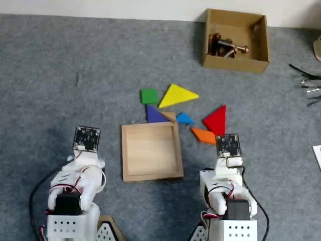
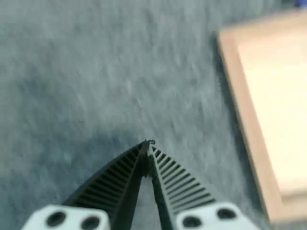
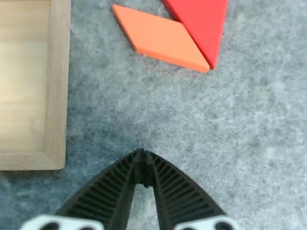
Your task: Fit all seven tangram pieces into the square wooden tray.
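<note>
Seen from above, the orange parallelogram (image 1: 203, 134) lies on the surface near 2 o'clock from the empty tray (image 1: 153, 175), with its long axis running 10-to-4. The right claw (image 3: 143, 158), closed and empty, is nearest. The left claw (image 2: 146, 146), also closed, is beyond the tray.

wooden tray (image 1: 153, 175): flat | tangram pieces (image 1: 175, 95): clustered by its edge | cardboard box (image 1: 234, 64): apart

You are looking at a grey felt-like tabletop (image 1: 75, 60), bounded at its far edge by a white strip (image 1: 125, 7); a cardboard box (image 1: 235, 64) stands near that edge.
</note>
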Robot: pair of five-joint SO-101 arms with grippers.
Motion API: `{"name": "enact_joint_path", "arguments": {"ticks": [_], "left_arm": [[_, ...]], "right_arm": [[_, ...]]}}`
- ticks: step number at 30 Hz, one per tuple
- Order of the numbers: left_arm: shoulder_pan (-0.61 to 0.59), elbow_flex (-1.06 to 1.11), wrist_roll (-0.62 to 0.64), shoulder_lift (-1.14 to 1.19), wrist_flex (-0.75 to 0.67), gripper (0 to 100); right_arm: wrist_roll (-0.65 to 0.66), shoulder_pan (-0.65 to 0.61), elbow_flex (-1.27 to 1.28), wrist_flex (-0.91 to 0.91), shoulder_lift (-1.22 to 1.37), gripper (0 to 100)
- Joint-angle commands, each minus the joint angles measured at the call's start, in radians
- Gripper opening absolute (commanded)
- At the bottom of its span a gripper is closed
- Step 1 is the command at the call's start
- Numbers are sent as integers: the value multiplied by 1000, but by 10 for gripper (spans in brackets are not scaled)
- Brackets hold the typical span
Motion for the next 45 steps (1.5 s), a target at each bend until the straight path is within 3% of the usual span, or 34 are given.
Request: {"name": "enact_joint_path", "arguments": {"ticks": [1,5,9,15,20,27,31,36,45], "left_arm": [[-12,18,-8,-10,-155,7],[-12,18,-9,-10,-269,7],[-12,16,-14,-10,-292,8],[-7,16,-301,-5,-285,8],[-5,-21,-304,-2,-279,8],[-10,-219,-305,25,-160,50],[-10,-372,-301,236,-152,126],[-4,-542,-301,545,-167,133],[58,-607,-301,812,-267,133]], "right_arm": [[-5,-7,122,-7,-13,5],[-5,-7,122,-7,-13,5],[-5,-7,122,-7,-13,5],[-5,-7,122,-7,-13,5],[-5,-7,122,-7,-13,5],[-5,-7,122,-7,-13,5],[-5,-7,122,-7,-13,5],[-5,-7,122,-7,-13,5],[-5,-7,122,-7,-13,5]]}}
